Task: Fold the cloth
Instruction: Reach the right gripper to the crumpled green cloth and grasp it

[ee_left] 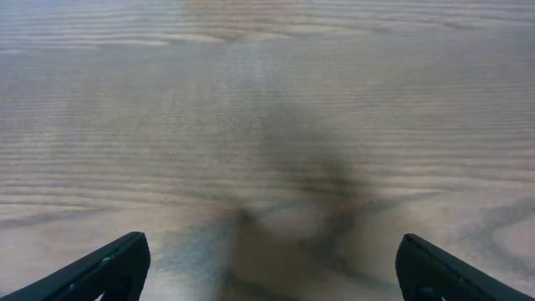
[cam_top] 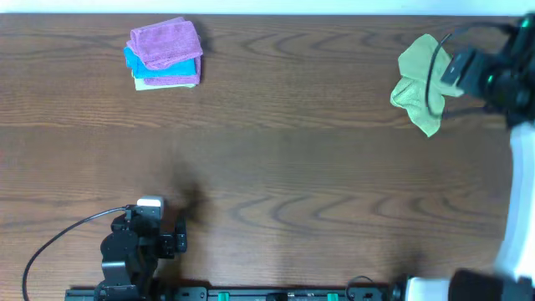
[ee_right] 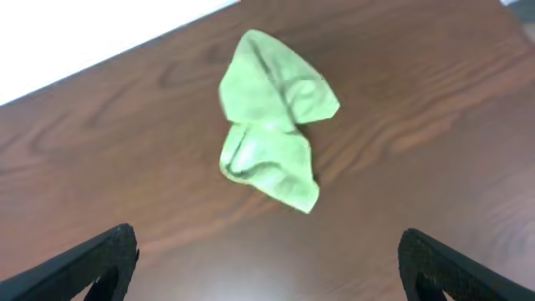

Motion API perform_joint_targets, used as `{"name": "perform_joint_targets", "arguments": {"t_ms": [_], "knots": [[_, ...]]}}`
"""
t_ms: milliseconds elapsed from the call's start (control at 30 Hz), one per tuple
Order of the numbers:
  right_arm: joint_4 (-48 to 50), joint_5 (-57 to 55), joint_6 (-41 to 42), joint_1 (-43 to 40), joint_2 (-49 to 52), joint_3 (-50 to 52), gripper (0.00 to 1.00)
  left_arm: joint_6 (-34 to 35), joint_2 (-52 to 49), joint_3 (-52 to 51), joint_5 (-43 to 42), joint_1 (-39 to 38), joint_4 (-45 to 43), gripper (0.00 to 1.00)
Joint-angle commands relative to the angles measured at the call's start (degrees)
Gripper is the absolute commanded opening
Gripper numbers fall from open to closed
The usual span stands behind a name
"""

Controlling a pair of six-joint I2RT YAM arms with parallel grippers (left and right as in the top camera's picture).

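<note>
A crumpled light-green cloth [cam_top: 420, 82] lies in a heap near the table's far right edge; it also shows in the right wrist view [ee_right: 274, 117]. My right gripper [ee_right: 267, 263] is open and empty, held above the table just to the right of the cloth, apart from it. In the overhead view the right arm [cam_top: 489, 75] partly overlaps the cloth's right side. My left gripper [ee_left: 272, 267] is open and empty, low over bare wood at the front left [cam_top: 150, 219], far from the cloth.
A stack of folded cloths [cam_top: 165, 53], purple on top over blue and pale ones, sits at the far left. The wooden table's [cam_top: 276, 159] far edge runs close behind the green cloth. A black cable [cam_top: 50, 242] loops by the left arm.
</note>
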State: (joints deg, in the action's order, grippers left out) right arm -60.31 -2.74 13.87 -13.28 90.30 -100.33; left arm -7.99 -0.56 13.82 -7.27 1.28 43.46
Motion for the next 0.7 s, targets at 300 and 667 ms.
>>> {"name": "perform_joint_targets", "arguments": {"t_ms": [300,667], "knots": [[8.6,1.5,-9.9,-3.5,14.2,-4.3,0.99,-1.0,0.3,0.0,0.2,-0.2,0.1,0.95],[11.6,1.7,-13.7,-3.9,23.7,-4.2,0.99,-1.0,0.3,0.0,0.2,-0.2,0.1,0.95]]}}
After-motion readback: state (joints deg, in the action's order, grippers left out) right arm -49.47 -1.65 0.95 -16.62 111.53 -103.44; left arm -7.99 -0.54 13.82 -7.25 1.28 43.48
